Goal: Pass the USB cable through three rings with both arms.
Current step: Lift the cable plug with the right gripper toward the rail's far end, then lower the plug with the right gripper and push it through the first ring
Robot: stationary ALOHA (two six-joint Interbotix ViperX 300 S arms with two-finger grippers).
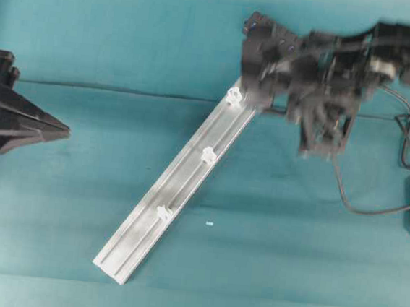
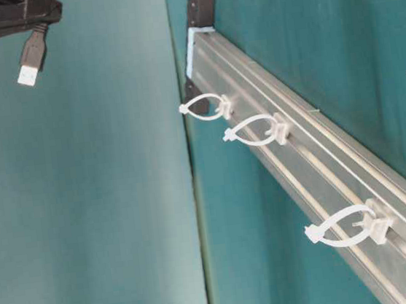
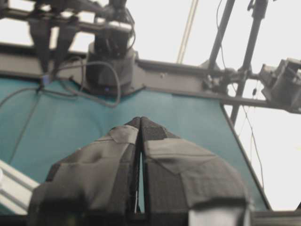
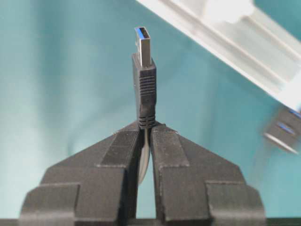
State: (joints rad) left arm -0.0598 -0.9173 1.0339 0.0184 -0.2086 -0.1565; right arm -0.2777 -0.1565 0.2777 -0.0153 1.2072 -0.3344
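Left arm: the black left robot arm is sitting at the left edge of the overhead view, well apart from the rail, its pointed triangular left gripper (image 1: 65, 132) aiming toward the middle of the teal table (image 1: 91, 48).
Left gripper: its tape-wrapped fingers (image 3: 117, 155) are pressing together at the tips, with nothing between them.
Rail: the long silver aluminium rail (image 1: 147, 224) is lying diagonally on the cloth, running from lower left up toward the right arm.
Rings: the three small white translucent plastic rings are standing spaced along the rail, one near the lower end (image 1: 163, 212), one at the middle (image 1: 208, 154), one near the upper end (image 1: 234, 95); none is showing a cord through it.
Right arm: the black right robot arm (image 1: 388, 59) is reaching in from the upper right, blurred, hanging over the rail's upper end.
Right gripper: the right gripper (image 4: 146, 129) is pinching its fingers on the thin black USB cable (image 4: 145, 89) just below the ribbed plug.
Cable: the plug's metal tip is pointing away from the gripper, near the rail but not touching it; the black cord is trailing in a loop (image 1: 374, 210) on the cloth at the right.
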